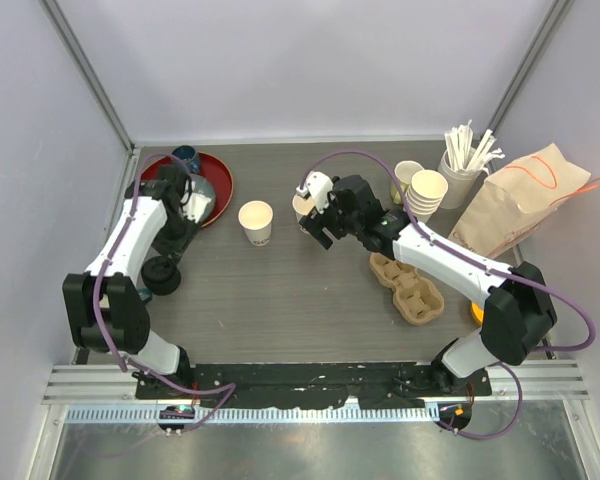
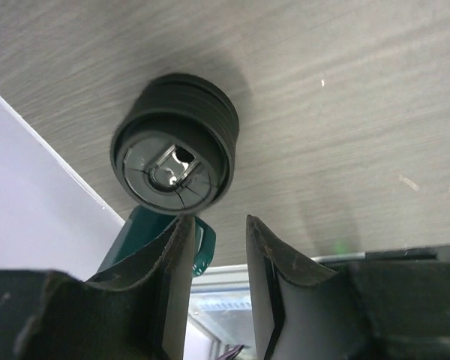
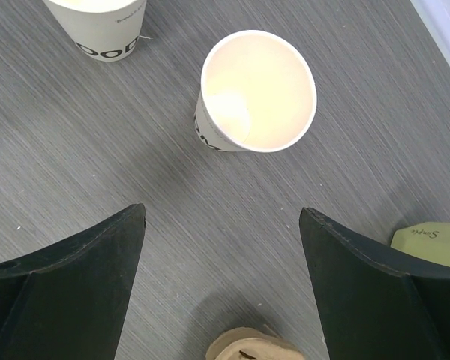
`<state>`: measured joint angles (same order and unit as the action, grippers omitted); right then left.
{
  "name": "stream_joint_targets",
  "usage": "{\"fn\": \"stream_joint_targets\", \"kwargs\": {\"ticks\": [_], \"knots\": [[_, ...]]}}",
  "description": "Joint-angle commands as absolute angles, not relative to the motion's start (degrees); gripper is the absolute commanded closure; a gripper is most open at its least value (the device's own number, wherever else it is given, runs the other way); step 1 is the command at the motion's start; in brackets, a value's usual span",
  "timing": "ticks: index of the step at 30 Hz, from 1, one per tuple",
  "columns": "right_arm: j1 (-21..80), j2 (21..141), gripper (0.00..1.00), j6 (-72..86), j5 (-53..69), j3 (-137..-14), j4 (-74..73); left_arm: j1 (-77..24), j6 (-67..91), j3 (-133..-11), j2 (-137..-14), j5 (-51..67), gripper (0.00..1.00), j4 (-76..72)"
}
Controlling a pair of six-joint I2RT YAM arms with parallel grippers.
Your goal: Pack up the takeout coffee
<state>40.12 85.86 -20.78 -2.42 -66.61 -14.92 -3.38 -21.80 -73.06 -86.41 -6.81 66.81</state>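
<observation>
Where white walls meet it, the grey table bears cups.

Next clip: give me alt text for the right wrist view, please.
A lidless cream paper cup stands upright on the grey wood-grain table, just beyond the right gripper, whose black jaws stand wide apart and empty. A second cup with black lettering is cropped at the top left, and a bit of brown cardboard carrier shows at the bottom edge.

cream cup, black lids — grey table
</observation>
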Motion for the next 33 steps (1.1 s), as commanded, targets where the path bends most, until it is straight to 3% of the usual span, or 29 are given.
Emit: {"fn": "stream_joint_targets", "kwargs": {"ticks": [1, 8, 11, 33], "knots": [[40.08, 86.57, 0.11, -21.27, -5.36, -67.59, -12.57, -3.25, -13.46, -78.74, -88.94, -7.92, 0.64, 64.5], [38.85, 88.5, 0.11, -21.09, -6.15, -68.2, -13.01, -3.25, -5.28, -75.86, -91.23, -13.43, 0.61, 63.02], [38.76, 89.47, 0.11, -21.18, -6.5, -68.47, -13.18, -1.77, -2.91, -74.71, -91.23, -15.38, 0.66, 61.35], [38.67, 89.39, 0.12, -22.15, -6.42, -68.29, -13.62, -0.26, -0.7, -72.42, -96.77, -14.85, 0.74, 56.87]]}}
